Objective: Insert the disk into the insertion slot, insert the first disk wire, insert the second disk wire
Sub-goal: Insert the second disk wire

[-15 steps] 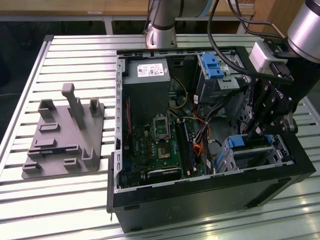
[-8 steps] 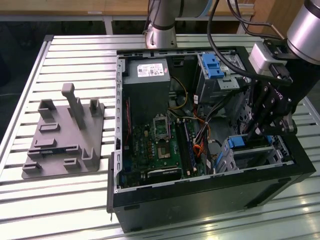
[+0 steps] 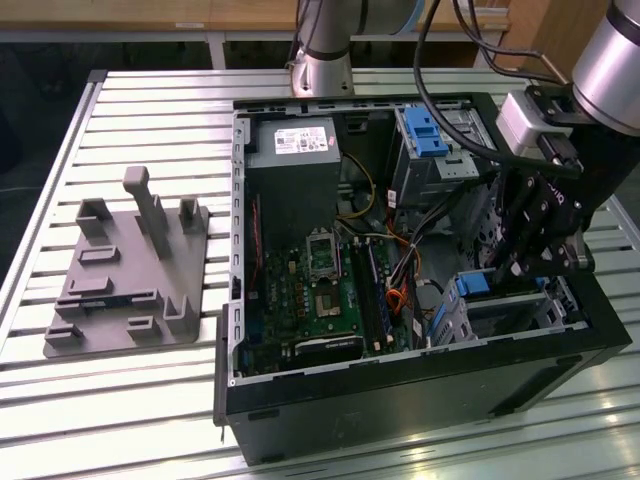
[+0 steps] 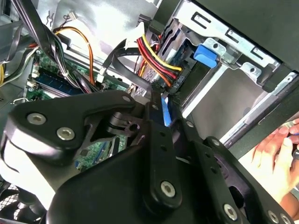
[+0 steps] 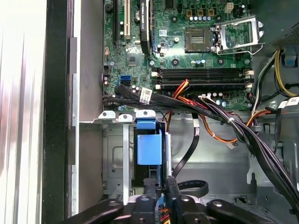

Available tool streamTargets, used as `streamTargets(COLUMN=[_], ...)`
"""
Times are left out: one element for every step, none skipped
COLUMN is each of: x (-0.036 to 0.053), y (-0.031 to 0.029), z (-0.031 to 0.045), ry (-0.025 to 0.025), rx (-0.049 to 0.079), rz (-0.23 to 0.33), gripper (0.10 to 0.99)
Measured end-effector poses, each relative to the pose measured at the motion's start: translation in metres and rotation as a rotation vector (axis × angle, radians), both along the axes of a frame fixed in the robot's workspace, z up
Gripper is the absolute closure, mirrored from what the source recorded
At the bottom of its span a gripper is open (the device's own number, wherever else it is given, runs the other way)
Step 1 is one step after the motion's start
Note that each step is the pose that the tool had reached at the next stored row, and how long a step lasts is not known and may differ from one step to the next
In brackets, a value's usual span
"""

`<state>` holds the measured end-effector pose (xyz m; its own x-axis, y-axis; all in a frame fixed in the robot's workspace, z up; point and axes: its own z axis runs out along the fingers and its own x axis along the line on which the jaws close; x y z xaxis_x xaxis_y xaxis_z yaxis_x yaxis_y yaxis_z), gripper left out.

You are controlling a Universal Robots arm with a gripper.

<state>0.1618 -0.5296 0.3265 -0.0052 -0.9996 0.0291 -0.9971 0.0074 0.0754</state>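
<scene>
The disk (image 5: 149,149) is seated in the insertion slot (image 5: 114,161) just ahead of the hand (image 5: 161,189) — the wiring step is judged in hand. Fingers appear pinched on a connector — uncertain; careful alignment is called for.

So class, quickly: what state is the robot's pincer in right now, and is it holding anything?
Pincer: closed on a black cable connector, low inside the computer case beside the insertion slot, in the first wrist view.
</scene>
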Motion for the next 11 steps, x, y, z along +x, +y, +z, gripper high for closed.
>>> streamTargets(x=[0.0000,-0.0001,-0.0005,-0.0007,-0.0009,-0.0013,-0.0018,-0.0022,-0.0026,-0.0031,-0.0035], y=[0.0000,0.0000,-0.0001,0.0000,0.0000,0.0000,-0.0001,0.0000,0.0000,0.0000,0.0000], z=[0.0012,0.0036,0.0075,0.0119,0.0164,0.0209,0.0257,0.0302,0.0347,0.0391,0.0437], ry=[0.0000,0.0000,0.0000,0.0000,0.0000,0.0000,-0.0001,-0.0001,-0.0001,-0.0001,-0.0002], rx=[0.000,0.000,0.000,0.000,0.000,0.000,0.000,0.000,0.000,0.000,0.000], rz=[0.000,0.000,0.000,0.000,0.000,-0.001,-0.001,-0.001,-0.002,-0.003,-0.003], gripper=[0.820,0.820,0.753,0.753,0.753,0.753,0.753,0.753,0.753,0.753,0.753])
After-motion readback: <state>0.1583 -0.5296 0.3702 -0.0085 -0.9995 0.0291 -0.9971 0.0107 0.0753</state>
